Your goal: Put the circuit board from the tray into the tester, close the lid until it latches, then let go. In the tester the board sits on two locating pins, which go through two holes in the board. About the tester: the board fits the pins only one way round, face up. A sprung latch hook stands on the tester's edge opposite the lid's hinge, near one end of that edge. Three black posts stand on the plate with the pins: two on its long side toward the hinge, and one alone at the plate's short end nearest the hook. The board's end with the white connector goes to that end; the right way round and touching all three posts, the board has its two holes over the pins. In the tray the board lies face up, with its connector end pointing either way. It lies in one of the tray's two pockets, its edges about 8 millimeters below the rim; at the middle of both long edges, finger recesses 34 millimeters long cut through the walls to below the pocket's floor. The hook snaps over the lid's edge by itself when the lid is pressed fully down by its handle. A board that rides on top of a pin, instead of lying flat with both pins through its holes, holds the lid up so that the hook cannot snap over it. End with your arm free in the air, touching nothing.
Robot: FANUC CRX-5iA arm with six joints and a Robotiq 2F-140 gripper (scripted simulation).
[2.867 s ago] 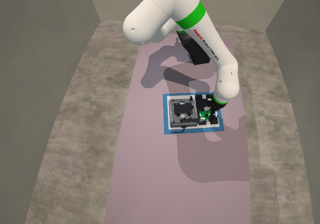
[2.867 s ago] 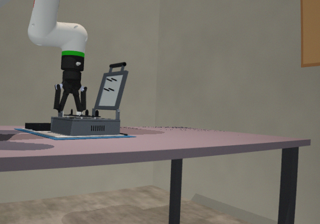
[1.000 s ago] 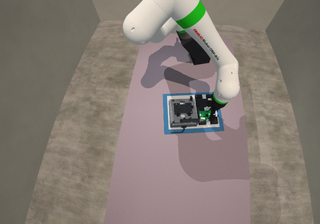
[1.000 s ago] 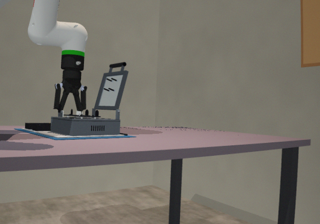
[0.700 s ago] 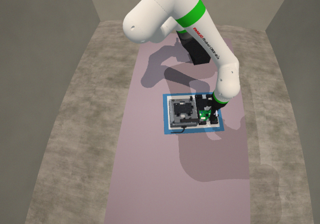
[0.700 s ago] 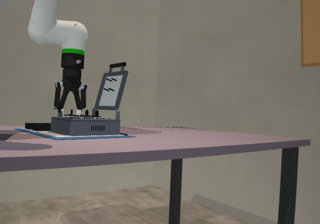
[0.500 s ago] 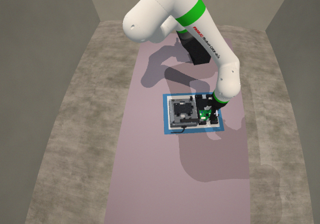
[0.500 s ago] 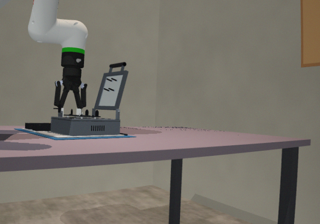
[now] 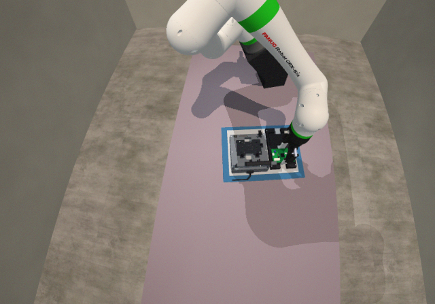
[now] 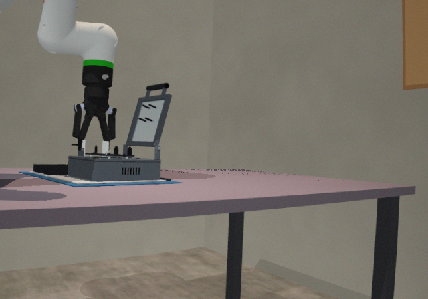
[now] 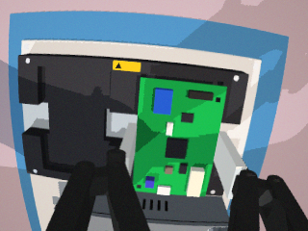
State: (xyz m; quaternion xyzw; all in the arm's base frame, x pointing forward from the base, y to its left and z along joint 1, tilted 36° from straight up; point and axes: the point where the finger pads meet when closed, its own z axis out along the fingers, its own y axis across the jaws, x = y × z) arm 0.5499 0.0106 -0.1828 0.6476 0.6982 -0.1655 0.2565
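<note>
My gripper (image 9: 285,154) (image 10: 93,147) (image 11: 176,141) is shut on the green circuit board (image 9: 279,153) (image 11: 202,125), its pale pads at the board's two long edges. The board is face up and hangs above the black tray (image 9: 274,166) (image 10: 49,168) (image 11: 77,67), over one pocket. Its white connector end faces the tester. The grey tester (image 10: 110,169) (image 11: 192,209) stands beside the tray. Its lid (image 10: 135,116) stands open, tilted slightly back, with the handle (image 10: 157,86) on top. The latch hook (image 9: 259,132) is opposite the hinge. The pins are too small to make out.
The other tray pocket (image 11: 77,130) holds nothing. Tester and tray stand on a white panel with a blue border (image 9: 224,153) (image 10: 128,184) (image 11: 58,29). Black posts (image 10: 116,150) stand up on the tester, between the hook and the raised lid. A black cable (image 9: 242,179) lies by the hinge side.
</note>
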